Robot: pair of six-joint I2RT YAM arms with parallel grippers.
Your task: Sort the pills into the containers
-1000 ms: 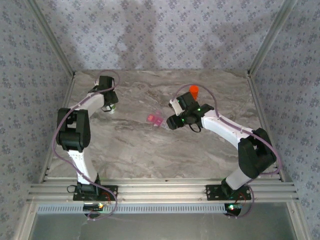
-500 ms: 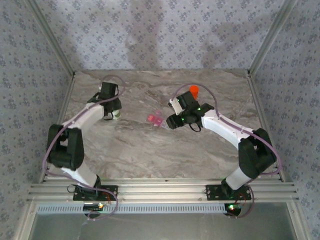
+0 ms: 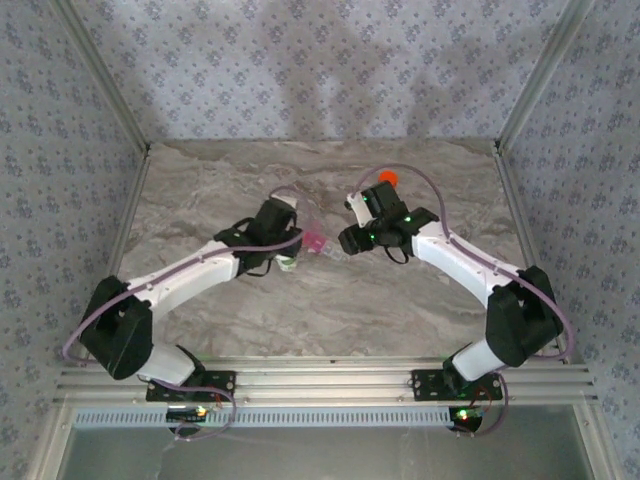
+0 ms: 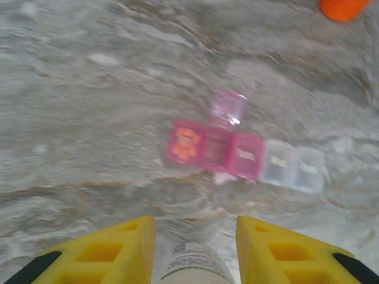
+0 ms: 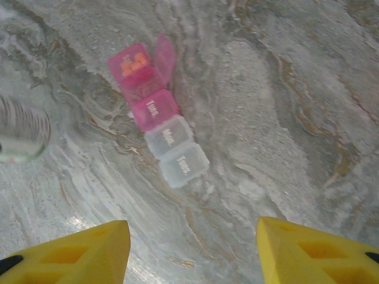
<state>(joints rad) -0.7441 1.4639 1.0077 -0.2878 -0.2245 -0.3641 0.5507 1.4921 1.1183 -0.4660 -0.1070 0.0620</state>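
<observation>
- The pill box (image 3: 318, 243) lies flat on the marbled worktop (image 3: 220, 180) at the centre of the overhead frame, between the two arms' jaws.
- Its pink end holds orange pills (image 4: 186, 144), and one pink lid (image 4: 228, 107) stands open; the clear sections (image 5: 176, 151) are closed.
- The left arm (image 3: 190, 275) reaches in from lower left, its jaws closed around a white bottle (image 4: 192, 263) just below the box.
- The right arm (image 3: 460, 262) comes in from the right, its jaws spread wide and holding nothing, just right of the box.
- An orange cap-like object (image 3: 388, 179) sits beyond the right arm, towards the upper right.
</observation>
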